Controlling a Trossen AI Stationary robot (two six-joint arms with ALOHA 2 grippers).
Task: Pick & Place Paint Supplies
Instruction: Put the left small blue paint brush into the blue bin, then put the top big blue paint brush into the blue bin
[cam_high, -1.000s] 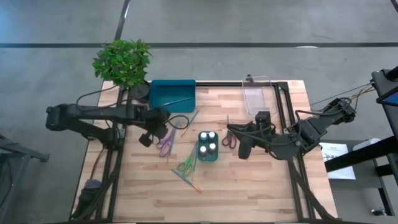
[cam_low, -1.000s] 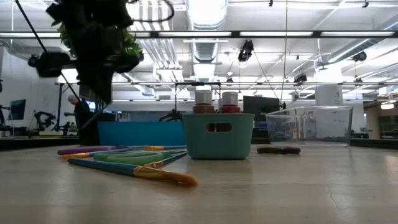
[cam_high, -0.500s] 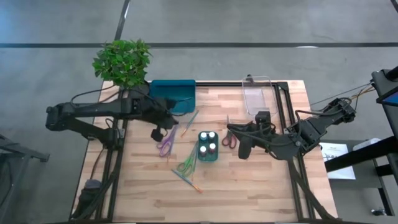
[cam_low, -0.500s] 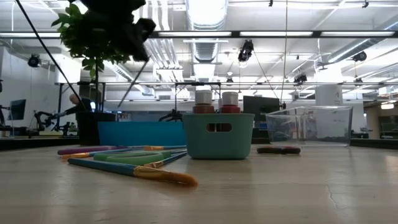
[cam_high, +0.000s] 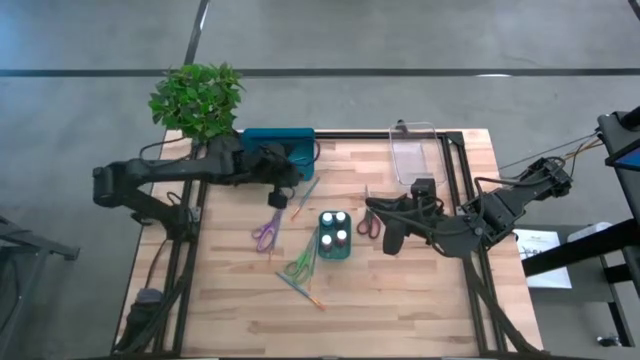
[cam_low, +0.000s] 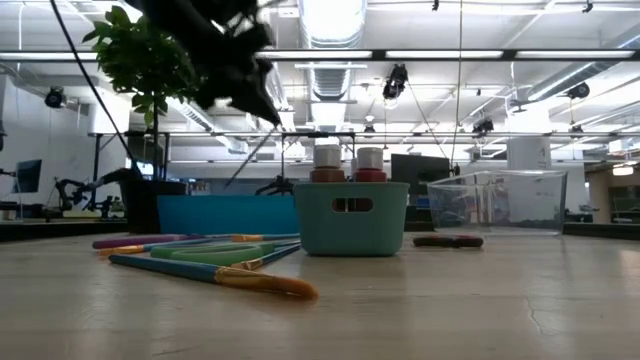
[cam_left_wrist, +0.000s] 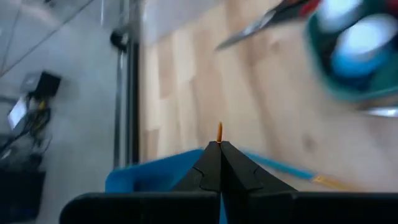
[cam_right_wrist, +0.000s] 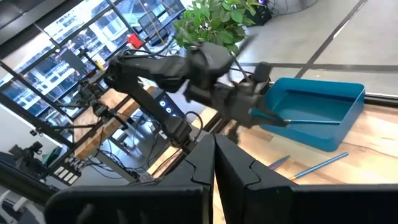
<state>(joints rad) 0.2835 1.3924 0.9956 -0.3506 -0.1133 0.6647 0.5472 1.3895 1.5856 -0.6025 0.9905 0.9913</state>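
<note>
Two hands are over the bench (cam_high: 400, 300), both with fingers pressed together. The left hand (cam_high: 281, 187) hangs at the near edge of the teal tray (cam_high: 262, 143); in its wrist view a thin orange tip pokes out just past its closed fingertips (cam_left_wrist: 219, 163), so it seems to pinch a brush there, though the pictures do not make that certain. One brush (cam_right_wrist: 309, 121) lies inside the teal tray, behind that hand. Just below the left hand lie the purple scissors (cam_high: 267, 230), with another brush (cam_high: 305, 192) slanting just beside it. Farther toward the bench's middle stands a small teal basket (cam_high: 334, 250) holding four white-capped pots (cam_high: 334, 229), and next to it the green scissors (cam_high: 298, 264) and a blue brush (cam_high: 300, 290). The right hand (cam_high: 375, 213) hangs high on the other side of the basket, well above the red scissors (cam_high: 366, 224). Behind it sits a clear tray (cam_high: 413, 151). A potted plant (cam_high: 197, 98) stands at the bench corner behind the left arm.
</note>
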